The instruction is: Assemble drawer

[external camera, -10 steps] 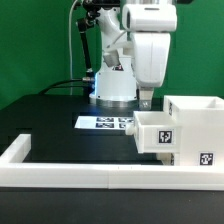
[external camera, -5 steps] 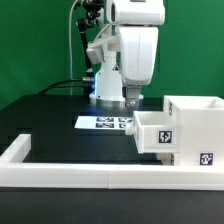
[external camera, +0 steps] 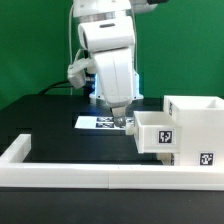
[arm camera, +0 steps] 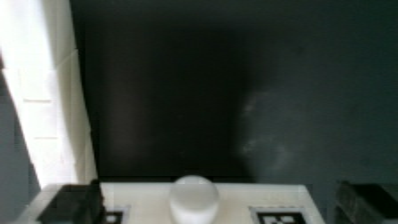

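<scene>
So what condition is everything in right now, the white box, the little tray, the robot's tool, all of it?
Case: upright, open at the top.
Tray: sticking out of the case toward the exterior view's left, not pushed fully in.
Tool: low by the tray's outer end, holding nothing; open.
Marker board: flat on the table.
Border wall: lying along the table's front.

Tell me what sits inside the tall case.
A tray sticks out of the case toward the exterior view's left, tag showing. The case walls hide its inner end and anything behind it.
</scene>
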`<state>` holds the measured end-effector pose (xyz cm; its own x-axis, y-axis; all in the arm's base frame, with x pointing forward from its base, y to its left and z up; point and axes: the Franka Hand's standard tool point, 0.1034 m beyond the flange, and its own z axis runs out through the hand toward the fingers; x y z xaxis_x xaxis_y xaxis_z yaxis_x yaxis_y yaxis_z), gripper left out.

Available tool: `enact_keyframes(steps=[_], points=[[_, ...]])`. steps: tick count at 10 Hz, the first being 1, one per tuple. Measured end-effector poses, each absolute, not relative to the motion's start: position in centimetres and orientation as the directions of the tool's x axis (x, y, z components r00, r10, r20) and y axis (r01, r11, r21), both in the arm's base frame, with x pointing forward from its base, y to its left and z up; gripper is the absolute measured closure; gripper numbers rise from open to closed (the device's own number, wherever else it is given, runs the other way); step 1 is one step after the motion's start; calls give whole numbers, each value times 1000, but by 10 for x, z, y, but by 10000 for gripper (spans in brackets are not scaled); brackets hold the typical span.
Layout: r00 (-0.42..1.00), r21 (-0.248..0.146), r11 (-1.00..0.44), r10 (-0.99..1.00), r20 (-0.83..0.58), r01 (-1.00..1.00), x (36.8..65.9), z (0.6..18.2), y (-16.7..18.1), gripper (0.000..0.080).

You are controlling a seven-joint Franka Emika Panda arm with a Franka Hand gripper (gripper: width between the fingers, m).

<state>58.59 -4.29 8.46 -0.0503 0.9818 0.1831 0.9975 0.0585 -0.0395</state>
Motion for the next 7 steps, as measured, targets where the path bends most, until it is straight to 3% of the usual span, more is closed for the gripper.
enact_keyframes(steps=[4, 7], points=[[-15, -51, 31, 953, 304, 998, 601, 58, -44, 151], [2, -56, 16, 952, 305, 998, 603, 57, -20, 151]])
